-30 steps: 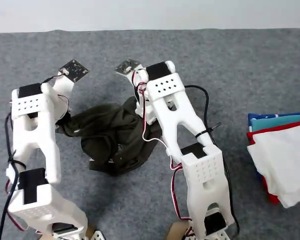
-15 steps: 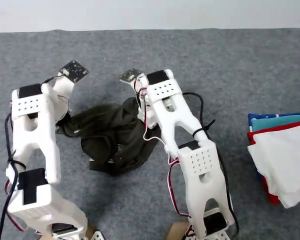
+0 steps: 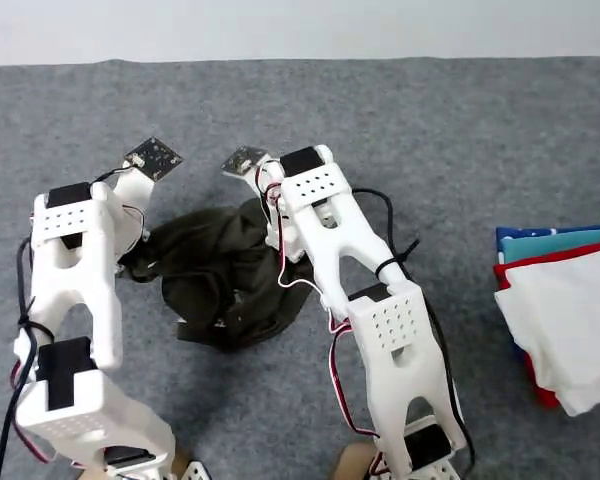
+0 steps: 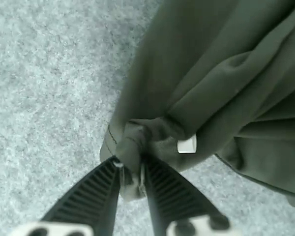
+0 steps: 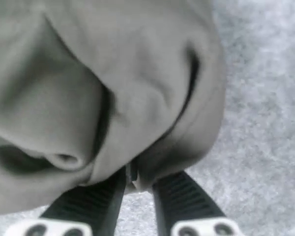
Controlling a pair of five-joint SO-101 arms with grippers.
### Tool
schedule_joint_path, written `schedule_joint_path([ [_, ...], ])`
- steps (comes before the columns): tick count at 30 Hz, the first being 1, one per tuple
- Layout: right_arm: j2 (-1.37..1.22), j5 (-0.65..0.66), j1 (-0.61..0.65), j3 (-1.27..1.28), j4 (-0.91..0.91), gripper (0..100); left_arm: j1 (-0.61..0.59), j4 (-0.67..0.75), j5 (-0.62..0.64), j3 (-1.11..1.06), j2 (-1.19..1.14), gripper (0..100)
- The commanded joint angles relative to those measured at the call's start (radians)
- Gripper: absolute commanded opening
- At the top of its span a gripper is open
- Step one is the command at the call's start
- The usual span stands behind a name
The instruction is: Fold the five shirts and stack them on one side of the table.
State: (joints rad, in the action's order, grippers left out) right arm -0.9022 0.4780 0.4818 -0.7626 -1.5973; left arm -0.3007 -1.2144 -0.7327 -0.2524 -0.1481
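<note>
A dark olive shirt (image 3: 220, 280) lies crumpled on the grey table between the two arms. My left gripper (image 4: 131, 173) is shut on a bunched corner of the olive shirt (image 4: 206, 88) at its left side, near a small white tag (image 4: 187, 145). My right gripper (image 5: 133, 181) is shut on a fold of the olive shirt (image 5: 113, 88) at its right edge. In the high view the left arm (image 3: 75, 260) stands at the shirt's left and the right arm (image 3: 330, 230) at its right; both grippers are hidden under the wrists there.
A stack of folded shirts (image 3: 560, 320), white on top with red, teal and blue beneath, sits at the table's right edge. Grey felt table (image 3: 460, 150) stretches open behind and between the arms and the stack.
Both arms have shifted: the right wrist moved left and toward the shirt, the left wrist moved slightly right. The olive shirt is bunched a little tighter between them.
</note>
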Motion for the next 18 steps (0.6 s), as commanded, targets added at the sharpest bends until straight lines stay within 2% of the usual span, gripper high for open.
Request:
schedule_joint_path([
  [1, 0.067, 0.028, -0.024, -0.035, -0.024, 1.3, 0.006, 0.014, 0.003, 0.01, 0.06, 0],
  [8, 0.125, 0.048, -0.114, -0.126, -0.11, 1.7, 0.006, 0.008, 0.003, 0.021, 0.06, 0],
  [11, 0.128, 0.041, -0.147, -0.166, -0.171, 9.0, 0.008, 0.008, 0.003, 0.021, 0.06, 0],
  [13, 0.133, 0.029, -0.15, -0.169, -0.199, 13.5, 0.008, 0.008, 0.003, 0.021, 0.06, 0],
  [18, 0.137, -0.002, -0.124, -0.169, -0.199, 12.4, 0.008, 0.008, 0.003, 0.018, 0.06, 0],
])
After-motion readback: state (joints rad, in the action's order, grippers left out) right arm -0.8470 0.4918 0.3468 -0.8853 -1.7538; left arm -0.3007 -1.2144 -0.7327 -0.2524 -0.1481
